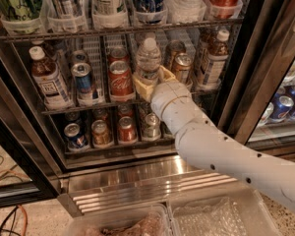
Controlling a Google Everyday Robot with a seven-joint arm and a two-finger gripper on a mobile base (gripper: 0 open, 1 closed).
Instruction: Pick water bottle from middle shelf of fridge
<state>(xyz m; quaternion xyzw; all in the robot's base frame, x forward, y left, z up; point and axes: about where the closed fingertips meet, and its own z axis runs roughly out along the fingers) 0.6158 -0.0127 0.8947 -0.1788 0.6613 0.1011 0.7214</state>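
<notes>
The water bottle [148, 60], clear with a white cap, stands in a middle lane of the middle shelf [83, 106] of the fridge [253, 77]. My gripper [154, 82] reaches into the open fridge from the lower right. Its pale yellow fingers [141, 87] sit on either side of the bottle's lower part and close against it. The bottle stands upright with its base hidden behind the fingers. A red can [120, 78] stands just left of it and a bronze can [181, 68] just right.
Brown-liquid bottles stand at the shelf's left [48, 80] and right [214, 60] ends, and a blue can [82, 82] between. Small cans [102, 133] fill the lower rack. Large bottles and cans line the upper rack [113, 31]. A steel base strip [137, 178] and clear bins [221, 215] lie below.
</notes>
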